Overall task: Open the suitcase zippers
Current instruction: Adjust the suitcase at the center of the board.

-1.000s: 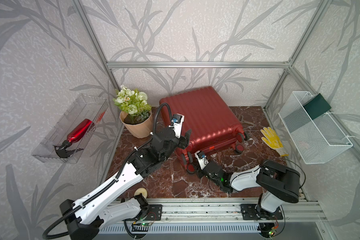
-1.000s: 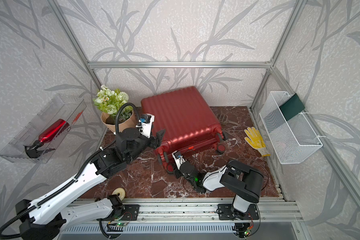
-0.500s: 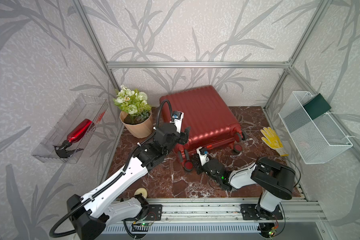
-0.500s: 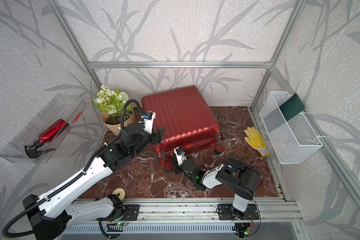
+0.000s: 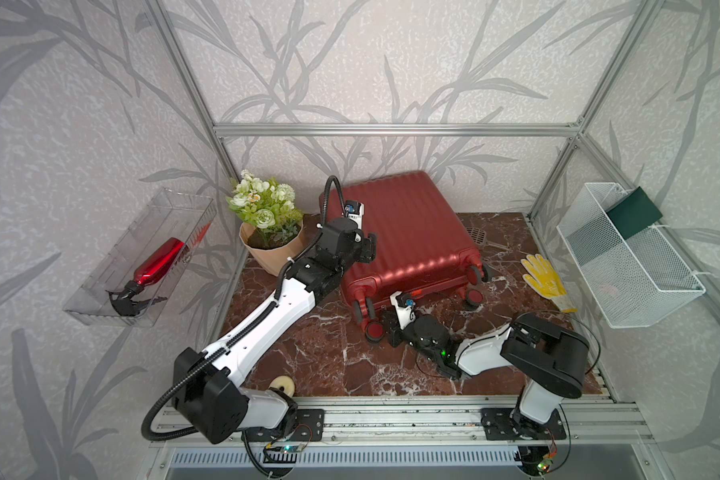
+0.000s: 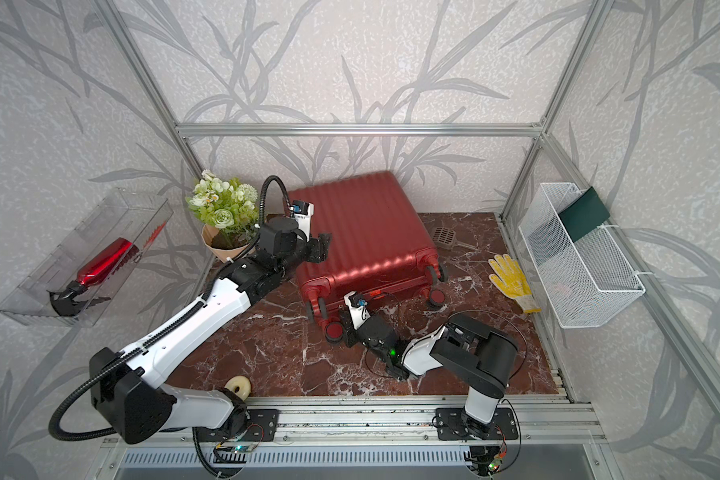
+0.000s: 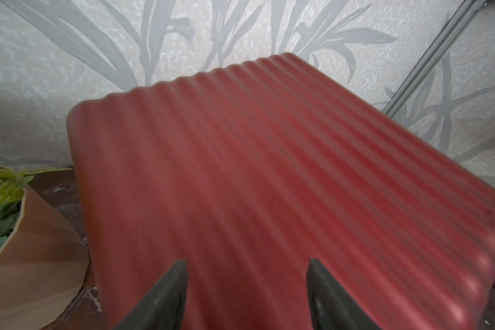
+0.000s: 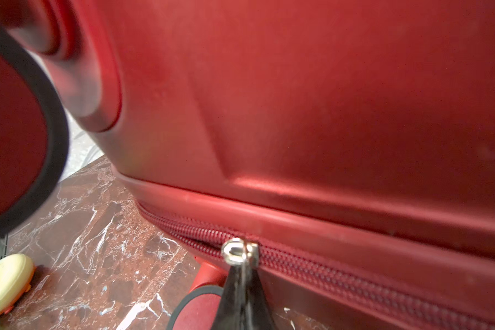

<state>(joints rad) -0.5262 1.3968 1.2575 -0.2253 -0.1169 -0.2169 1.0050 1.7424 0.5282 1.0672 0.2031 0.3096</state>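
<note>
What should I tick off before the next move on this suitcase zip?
1. Right pincer shut at the zip slider: ok.
2. Pull tab truly pinched: cannot tell; the fingertips hide it.
3. Zip track beside the slider free of snags: ok.
4. Left pincer bracing the suitcase: cannot tell; it is open over the ribbed shell, contact unclear.
5. Clearance from the wheel beside the right fingertips: cannot tell.

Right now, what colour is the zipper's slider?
Silver; the slider shows best in the right wrist view.
</note>
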